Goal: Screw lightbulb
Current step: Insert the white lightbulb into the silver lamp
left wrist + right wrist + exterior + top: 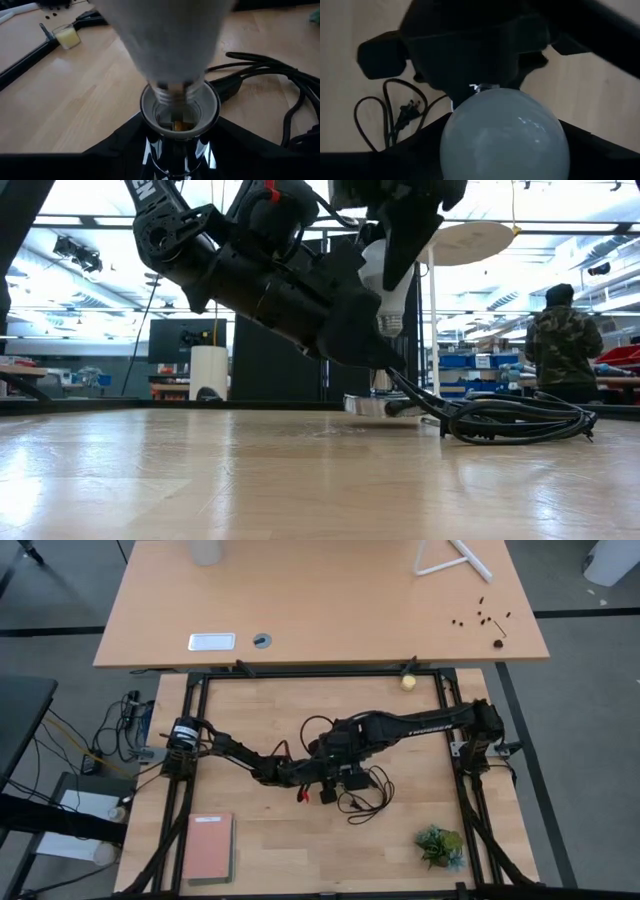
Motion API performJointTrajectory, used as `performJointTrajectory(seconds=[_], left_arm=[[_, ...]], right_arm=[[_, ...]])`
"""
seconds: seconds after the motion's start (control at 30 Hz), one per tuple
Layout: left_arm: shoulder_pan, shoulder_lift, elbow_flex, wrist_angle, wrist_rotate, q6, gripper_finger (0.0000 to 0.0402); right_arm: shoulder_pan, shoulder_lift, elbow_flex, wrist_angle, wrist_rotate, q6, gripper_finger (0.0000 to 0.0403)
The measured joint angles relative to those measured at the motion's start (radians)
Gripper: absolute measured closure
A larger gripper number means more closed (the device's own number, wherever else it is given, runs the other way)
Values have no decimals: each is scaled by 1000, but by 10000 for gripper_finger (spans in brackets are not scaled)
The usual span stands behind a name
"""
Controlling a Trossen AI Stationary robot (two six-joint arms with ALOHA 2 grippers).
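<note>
The white frosted pear-shaped lightbulb (384,280) is held base-down by the right gripper (395,275), clamped around its glass, at the middle of the wooden table (400,840). Its threaded metal base (175,90) is seen just inside the mouth of the round silver socket (180,112) (whether seated cannot be told). The socket is gripped by the left gripper (177,150), its fingers at either side. A coiled black cord (515,420) lies just right of the socket.
</note>
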Motion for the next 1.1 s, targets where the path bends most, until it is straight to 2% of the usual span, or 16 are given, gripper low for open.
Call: performJointTrajectory(seconds=[0.37,0.6,0.7,0.9,1.1], left_arm=[[1,0,-2,-40,19,5,139],[1,0,-4,-36,20,-29,131],[1,0,-45,29,27,-38,133],[1,2,-171,272,27,-54,133],[1,84,-178,434,65,-47,133]], right_arm=[[-5,0,-59,65,-19,-5,115],[-12,0,-73,88,-26,6,115],[-13,0,-73,97,-25,9,115],[-15,0,-73,102,-23,10,115],[-19,-5,-73,106,-13,22,115]])
